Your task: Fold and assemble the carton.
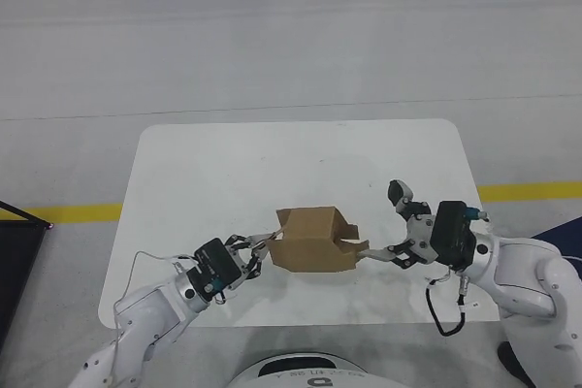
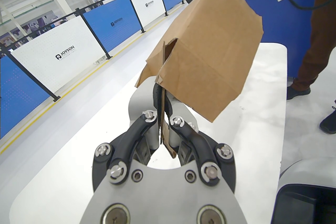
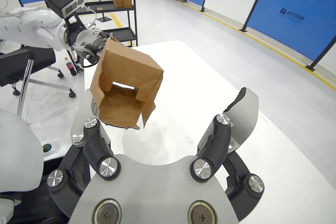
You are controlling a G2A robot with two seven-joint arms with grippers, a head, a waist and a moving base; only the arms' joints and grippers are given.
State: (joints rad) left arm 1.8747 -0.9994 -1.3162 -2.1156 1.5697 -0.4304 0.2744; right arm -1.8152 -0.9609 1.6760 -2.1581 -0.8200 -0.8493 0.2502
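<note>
Your left tool point(image 1: 250, 250) is clamped on a thin flap at the left end of the carton point(image 1: 310, 241). Hold that pinch firm and level, since it seems to carry most of the box. The carton sits tilted, apparently clear of the desk point(image 1: 194, 184), over its front middle. It is plain brown corrugated board, matte, ragged at the flap edges, with its open mouth facing right. Your right tool point(image 1: 383, 223) is spread wide at that mouth, one finger against the lower flap. Press along the crease, not the soft edge, which would likely buckle.
</note>
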